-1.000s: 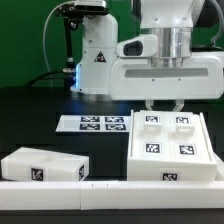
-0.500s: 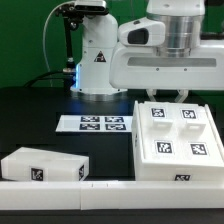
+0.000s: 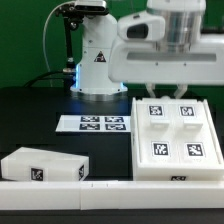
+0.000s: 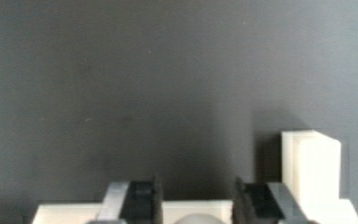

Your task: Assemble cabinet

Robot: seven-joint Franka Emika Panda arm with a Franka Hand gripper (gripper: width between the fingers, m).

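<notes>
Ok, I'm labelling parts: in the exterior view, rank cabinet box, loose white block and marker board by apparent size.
Largest: cabinet box, clearly.
Then loose white block and marker board: close, and the block is nearer the camera, so unsure.

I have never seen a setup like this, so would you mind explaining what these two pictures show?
The white machine is a robot arm ending in a two-fingered claw. One picture comes from a camera off the arm; the other from a camera on the wrist, looking past the dark fingers. On the black table lie a large white cabinet box, a smaller white block and a flat marker board. The claw appears to pinch the box's far edge.
</notes>
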